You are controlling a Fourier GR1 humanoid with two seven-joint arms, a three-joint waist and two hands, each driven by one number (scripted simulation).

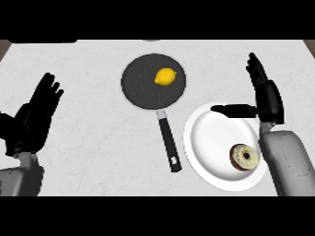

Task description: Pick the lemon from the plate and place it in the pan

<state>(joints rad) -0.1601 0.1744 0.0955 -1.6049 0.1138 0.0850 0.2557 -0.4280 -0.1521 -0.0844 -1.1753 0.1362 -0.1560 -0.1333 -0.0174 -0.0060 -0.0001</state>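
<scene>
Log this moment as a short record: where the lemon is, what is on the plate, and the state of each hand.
lemon: lying inside the pan, upper right part
pan handle: points toward the lower edge, beside the plate
plate: holds a donut at its lower right
right hand: open, fingers straight, thumb over the plate's upper rim
left hand: open, resting at the left, holding nothing

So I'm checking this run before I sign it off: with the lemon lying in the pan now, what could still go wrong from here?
The right robot hand is open over the plate's far edge, its thumb above the rim; pulling back carelessly, it might nudge the plate or the donut on it. The lemon lies toward the pan's right side and, being round, could roll if the pan's handle gets bumped.
</scene>
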